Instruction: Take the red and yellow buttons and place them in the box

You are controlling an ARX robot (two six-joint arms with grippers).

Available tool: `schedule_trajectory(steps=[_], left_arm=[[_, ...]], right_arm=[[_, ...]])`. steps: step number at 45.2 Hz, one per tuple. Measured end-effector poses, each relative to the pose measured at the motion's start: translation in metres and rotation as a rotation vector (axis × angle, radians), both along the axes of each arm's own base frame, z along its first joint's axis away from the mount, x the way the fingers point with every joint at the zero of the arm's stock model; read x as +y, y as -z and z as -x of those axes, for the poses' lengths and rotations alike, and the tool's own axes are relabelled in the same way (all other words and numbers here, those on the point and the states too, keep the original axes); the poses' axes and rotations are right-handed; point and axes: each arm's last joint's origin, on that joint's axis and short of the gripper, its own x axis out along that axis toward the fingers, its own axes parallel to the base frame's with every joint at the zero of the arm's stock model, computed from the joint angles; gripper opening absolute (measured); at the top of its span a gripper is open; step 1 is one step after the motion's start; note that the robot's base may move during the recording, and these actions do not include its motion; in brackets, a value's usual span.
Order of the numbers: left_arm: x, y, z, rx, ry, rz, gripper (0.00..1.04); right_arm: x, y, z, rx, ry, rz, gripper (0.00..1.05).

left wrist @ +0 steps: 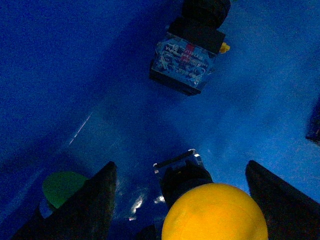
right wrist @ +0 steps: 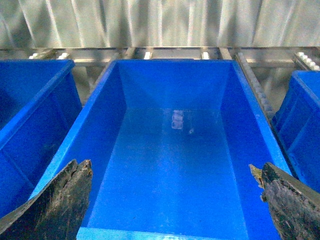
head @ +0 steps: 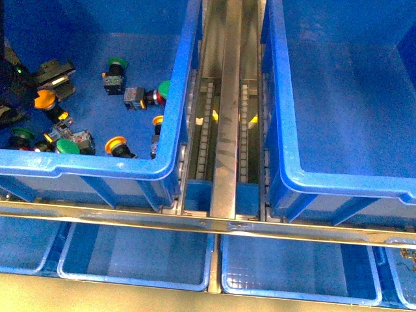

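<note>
Though the left claw (left wrist: 180,167) sits low in the left bin (head: 97,168), jaws spread either side of a yellow button (left wrist: 215,212), nothing is gripped yet. The right claw (right wrist: 172,170), spread and holding nothing, hangs over the box (right wrist: 240,130), where no button lies. The task looks barely begun: other yellow buttons (head: 116,144) wait, and a red one I cannot pick out surely.

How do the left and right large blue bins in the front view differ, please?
The left bin holds scattered push-button switches, green and yellow caps among them; the right bin shows only bare floor. The left pincer sits open inside the left bin, straddling a yellow-capped button; no arm shows in the right bin. Both are deep, blue and thick-rimmed.
</note>
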Motion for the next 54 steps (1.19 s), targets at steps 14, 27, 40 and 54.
schedule_trajectory(steps=[14, 27, 40, 54], left_arm=[[0.0, 0.0, 0.0, 0.004, 0.011, 0.008, 0.33], [-0.001, -0.021, 0.022, -0.019, 0.063, 0.087, 0.33], [0.004, -0.084, 0.086, -0.094, 0.116, 0.316, 0.33], [-0.046, -0.13, 0.128, -0.105, 0.341, 0.535, 0.33]], right_arm=[[0.0, 0.0, 0.0, 0.0, 0.0, 0.0, 0.99], [0.0, 0.0, 0.0, 0.0, 0.0, 0.0, 0.99], [0.0, 0.0, 0.0, 0.0, 0.0, 0.0, 0.99], [0.0, 0.0, 0.0, 0.0, 0.0, 0.0, 0.99]])
